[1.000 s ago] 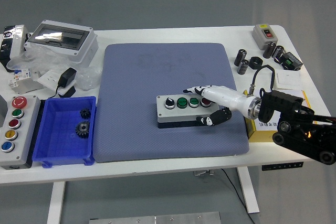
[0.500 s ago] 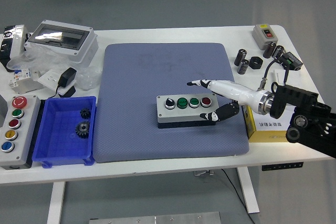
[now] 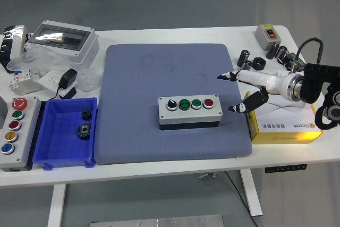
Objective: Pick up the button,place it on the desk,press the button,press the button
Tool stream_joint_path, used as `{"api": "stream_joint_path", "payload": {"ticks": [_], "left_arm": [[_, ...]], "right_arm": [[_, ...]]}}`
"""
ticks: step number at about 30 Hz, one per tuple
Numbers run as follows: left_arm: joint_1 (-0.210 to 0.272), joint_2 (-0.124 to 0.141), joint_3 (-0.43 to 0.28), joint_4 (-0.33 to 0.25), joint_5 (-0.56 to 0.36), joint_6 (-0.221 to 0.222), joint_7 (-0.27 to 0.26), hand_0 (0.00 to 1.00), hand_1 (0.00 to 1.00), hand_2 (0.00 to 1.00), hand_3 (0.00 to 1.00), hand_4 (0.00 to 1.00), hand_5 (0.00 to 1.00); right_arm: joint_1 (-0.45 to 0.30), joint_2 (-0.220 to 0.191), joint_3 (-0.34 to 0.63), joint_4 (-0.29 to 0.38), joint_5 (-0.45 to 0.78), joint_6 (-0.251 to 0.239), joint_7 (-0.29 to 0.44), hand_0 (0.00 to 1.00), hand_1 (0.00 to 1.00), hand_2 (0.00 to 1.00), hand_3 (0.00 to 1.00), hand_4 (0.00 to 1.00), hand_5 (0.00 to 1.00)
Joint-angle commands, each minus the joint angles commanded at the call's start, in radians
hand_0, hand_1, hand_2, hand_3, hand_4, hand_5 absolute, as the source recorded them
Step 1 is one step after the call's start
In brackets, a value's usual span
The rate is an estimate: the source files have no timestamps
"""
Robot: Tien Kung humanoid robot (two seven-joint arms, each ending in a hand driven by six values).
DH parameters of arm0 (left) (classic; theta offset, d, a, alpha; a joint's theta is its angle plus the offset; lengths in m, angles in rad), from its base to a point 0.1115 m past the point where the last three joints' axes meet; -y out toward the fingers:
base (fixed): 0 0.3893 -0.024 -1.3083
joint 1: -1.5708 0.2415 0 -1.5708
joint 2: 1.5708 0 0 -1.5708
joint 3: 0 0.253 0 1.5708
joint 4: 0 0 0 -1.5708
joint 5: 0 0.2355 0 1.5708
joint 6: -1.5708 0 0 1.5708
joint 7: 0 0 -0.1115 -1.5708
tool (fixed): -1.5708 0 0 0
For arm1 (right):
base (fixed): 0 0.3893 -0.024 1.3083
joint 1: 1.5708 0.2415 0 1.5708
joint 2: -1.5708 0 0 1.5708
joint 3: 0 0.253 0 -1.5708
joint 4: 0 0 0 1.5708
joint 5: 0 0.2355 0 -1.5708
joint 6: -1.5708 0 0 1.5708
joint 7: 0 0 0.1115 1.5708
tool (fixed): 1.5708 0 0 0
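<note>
A grey button box lies on the blue-grey mat, with a black knob, two green buttons and a red button on top. My right hand hovers at the mat's right edge, to the right of the box and apart from it. Its white fingers are spread and hold nothing. The left arm is out of view.
A yellow box lies under my right forearm. Black cylinders and a grey switch box sit at the back right. A blue bin with gears and a five-button box stand at left, with a clear-lidded enclosure behind.
My right hand has lifted off the button box and pulled back to the right, clear of it. The box has stayed in place. A person's shoe has moved along the floor at the top.
</note>
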Motion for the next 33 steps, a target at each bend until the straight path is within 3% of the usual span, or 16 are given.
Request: {"api": "stream_joint_path", "payload": {"ticks": [1, 2, 7, 8, 13, 14, 19, 20, 33], "left_arm": [[0.000, 0.000, 0.000, 0.000, 0.000, 0.000, 0.001, 0.666, 0.628, 0.554, 0.592, 0.607, 0.192], [0.000, 0.001, 0.001, 0.000, 0.000, 0.000, 0.001, 0.667, 0.629, 0.554, 0.591, 0.603, 0.186], [0.001, 0.003, -0.002, -0.002, 0.006, -0.002, 0.004, 0.667, 0.629, 0.554, 0.591, 0.603, 0.186], [0.001, 0.003, -0.002, -0.002, 0.007, -0.002, 0.004, 0.666, 0.629, 0.554, 0.592, 0.602, 0.184], [0.002, 0.004, -0.006, -0.002, 0.013, -0.002, 0.005, 0.666, 0.629, 0.554, 0.592, 0.602, 0.184], [0.002, 0.003, -0.006, -0.003, 0.014, -0.003, 0.005, 0.666, 0.628, 0.553, 0.591, 0.602, 0.185], [0.000, 0.002, -0.007, -0.002, 0.016, -0.003, 0.005, 0.666, 0.628, 0.553, 0.591, 0.602, 0.185], [0.000, 0.001, -0.007, -0.002, 0.015, -0.003, 0.004, 0.666, 0.628, 0.553, 0.590, 0.602, 0.184], [0.005, -0.007, 0.001, -0.002, 0.000, 0.001, 0.004, 0.666, 0.629, 0.553, 0.591, 0.605, 0.186]], "right_arm": [[0.007, 0.006, -0.002, -0.004, 0.022, 0.033, -0.028, 0.998, 0.998, 0.998, 0.998, 0.721, 0.127], [0.014, 0.013, -0.005, -0.007, 0.039, 0.058, -0.050, 0.803, 0.911, 0.993, 0.998, 0.427, 0.046], [0.040, 0.046, -0.029, -0.023, 0.072, 0.166, -0.137, 0.803, 0.911, 0.993, 0.998, 0.427, 0.046], [0.043, 0.052, -0.031, -0.024, 0.073, 0.178, -0.144, 0.160, 0.287, 0.555, 0.998, 0.460, 0.002], [0.058, 0.078, -0.037, -0.035, 0.069, 0.192, -0.155, 0.160, 0.287, 0.555, 0.998, 0.460, 0.002], [0.061, 0.083, -0.037, -0.039, 0.068, 0.191, -0.155, 0.031, 0.164, 0.345, 0.998, 0.359, 0.002], [0.068, 0.099, -0.034, -0.055, 0.067, 0.188, -0.153, 0.031, 0.164, 0.345, 0.998, 0.359, 0.002], [0.068, 0.100, -0.033, -0.056, 0.067, 0.188, -0.153, 0.009, 0.132, 0.304, 0.998, 0.339, 0.002], [0.068, 0.092, -0.005, -0.054, 0.064, 0.193, -0.151, 0.002, 0.120, 0.281, 0.998, 0.308, 0.002]]}}
